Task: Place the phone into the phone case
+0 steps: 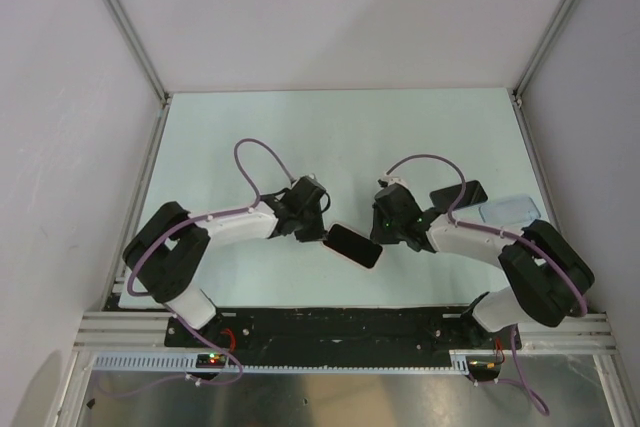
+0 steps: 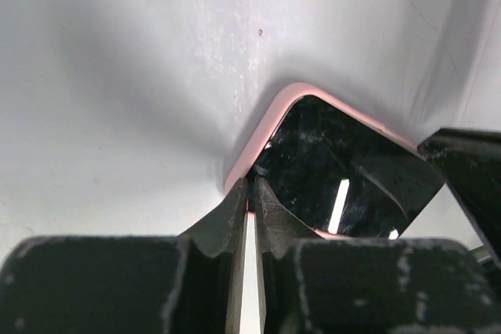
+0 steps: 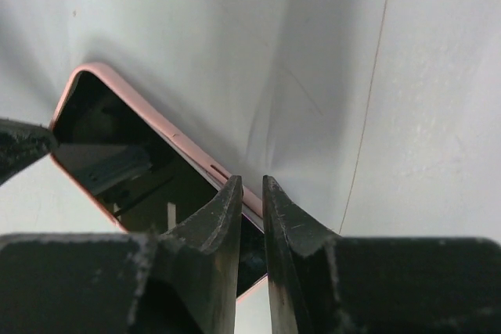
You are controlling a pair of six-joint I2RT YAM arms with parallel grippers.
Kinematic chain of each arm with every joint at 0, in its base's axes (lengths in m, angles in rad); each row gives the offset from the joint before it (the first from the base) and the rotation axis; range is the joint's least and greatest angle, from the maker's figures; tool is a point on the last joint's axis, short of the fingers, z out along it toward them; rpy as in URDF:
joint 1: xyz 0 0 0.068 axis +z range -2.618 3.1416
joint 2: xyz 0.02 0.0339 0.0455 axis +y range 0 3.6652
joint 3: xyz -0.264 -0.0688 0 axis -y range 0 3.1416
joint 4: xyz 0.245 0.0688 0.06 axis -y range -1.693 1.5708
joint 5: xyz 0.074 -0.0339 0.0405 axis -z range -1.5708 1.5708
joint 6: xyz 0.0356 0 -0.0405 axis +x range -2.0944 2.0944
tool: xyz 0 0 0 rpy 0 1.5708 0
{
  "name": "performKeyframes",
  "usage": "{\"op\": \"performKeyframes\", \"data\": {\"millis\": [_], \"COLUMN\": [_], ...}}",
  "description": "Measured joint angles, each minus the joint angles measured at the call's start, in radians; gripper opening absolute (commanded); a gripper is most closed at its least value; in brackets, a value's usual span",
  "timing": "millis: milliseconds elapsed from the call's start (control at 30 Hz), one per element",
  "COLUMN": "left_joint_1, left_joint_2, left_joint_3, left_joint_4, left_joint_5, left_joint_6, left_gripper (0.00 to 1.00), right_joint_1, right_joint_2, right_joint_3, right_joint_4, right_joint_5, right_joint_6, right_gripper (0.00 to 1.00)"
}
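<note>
Table [image 1: 300, 137]: a matte, pale mint sheet.

Left gripper [image 1: 322, 227]: its black, scuffed, wedge-shaped plastic fingers [image 2: 227, 217] are pinching together on the pink rim at one corner of the phone [image 1: 352, 245], with only a sliver of gap between them.

Phone: a flat rounded rectangle with a glossy black screen and a smooth pink edge. It is sitting at the middle of the table's near half, between the two grippers. The screen is facing up and the long axis is running diagonally from far-left to near-right. I cannot tell whether it is touching the table.

Right gripper [image 1: 383, 239]: the same black fingers are closing on the opposite end, and the pink rim is passing between the tips.

Further right a dark slab [image 1: 460, 193] is lying flat. Just beside it a pale bluish translucent case [image 1: 505, 211] is partly hidden by the right arm.

Count: two grippers, one phone, one dark slab, one case.
</note>
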Motion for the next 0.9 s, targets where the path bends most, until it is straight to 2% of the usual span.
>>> {"op": "performKeyframes", "data": {"millis": [267,533,900], "left_joint_1": [0.023,0.011,-0.096], "left_joint_2": [-0.004,-0.127,-0.145], "left_joint_3": [0.005,-0.057,-0.083], "left_joint_4": [-0.002,-0.013,-0.027], "left_joint_5": [0.023,0.013,0.011], "left_joint_6": [0.042,0.059,0.034], "left_gripper": [0.18,0.18,0.17], "right_joint_1": [0.006,-0.055,-0.035], "right_joint_2": [-0.113,-0.291,-0.260], "right_joint_3": [-0.044,-0.057,-0.125], "right_joint_4": [-0.037,-0.087,-0.106], "right_joint_5": [-0.023,-0.040,-0.100], "right_joint_6": [0.026,0.021,-0.002], "right_gripper": [0.23,0.24,0.22]}}
